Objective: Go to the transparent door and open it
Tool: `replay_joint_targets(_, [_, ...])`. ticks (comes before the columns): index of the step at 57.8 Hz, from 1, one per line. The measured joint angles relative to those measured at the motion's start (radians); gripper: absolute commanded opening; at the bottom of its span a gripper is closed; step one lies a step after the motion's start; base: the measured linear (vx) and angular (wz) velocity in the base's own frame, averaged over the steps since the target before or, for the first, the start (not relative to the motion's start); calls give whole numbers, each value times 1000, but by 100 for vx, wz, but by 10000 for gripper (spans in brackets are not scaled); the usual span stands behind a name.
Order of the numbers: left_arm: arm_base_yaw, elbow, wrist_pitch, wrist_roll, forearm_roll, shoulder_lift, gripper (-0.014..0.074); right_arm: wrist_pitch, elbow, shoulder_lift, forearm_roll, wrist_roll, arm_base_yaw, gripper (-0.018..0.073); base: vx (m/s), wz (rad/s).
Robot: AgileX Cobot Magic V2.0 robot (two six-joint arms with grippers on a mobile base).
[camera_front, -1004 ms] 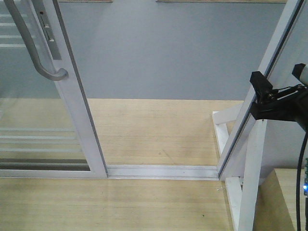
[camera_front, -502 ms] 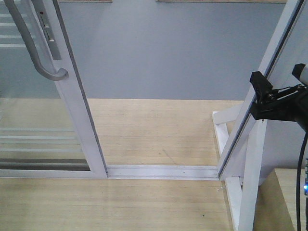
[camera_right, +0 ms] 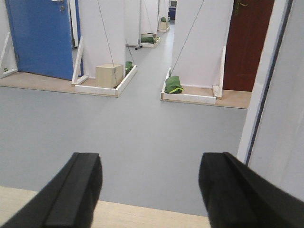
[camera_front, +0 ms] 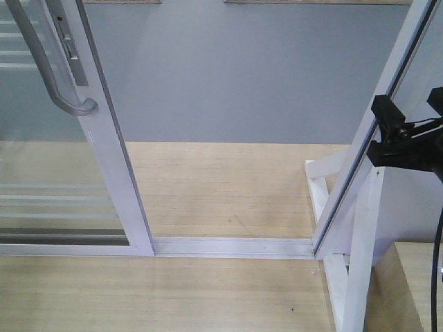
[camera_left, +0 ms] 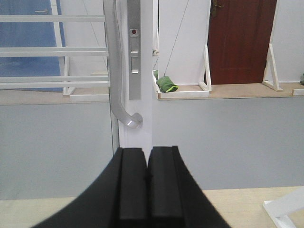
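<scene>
The transparent door stands at the left of the front view, slid aside from the white jamb, with a wide gap between them. Its curved silver-grey handle hangs on the stile. In the left wrist view the handle and stile are straight ahead, beyond my left gripper, which is shut on nothing and apart from the door. My right gripper is at the right by the jamb. It is open and empty, facing the grey floor through the gap.
A white floor track crosses the opening on the wooden platform. White braces prop the jamb at right. Beyond lie grey floor, a blue door, a dark red door, white partitions and green bags.
In the front view my right gripper has shifted a little to the right, toward the frame's edge. The door and its handle have not moved.
</scene>
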Motion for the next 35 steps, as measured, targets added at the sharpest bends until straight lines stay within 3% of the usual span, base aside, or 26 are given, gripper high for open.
replay_joint_targets(15, [0,0,0,0,0,0,-6,-74,262,-280,-13,36,0,-12,0,0])
replay_joint_targets(25, [0,0,0,0,0,0,-6,-71,335,-502,-10,14,-42,-6,0,0])
replay_joint_targets(35, [0,0,0,0,0,0,-6,9,338,-610,-72,16,-220,-6,0,0])
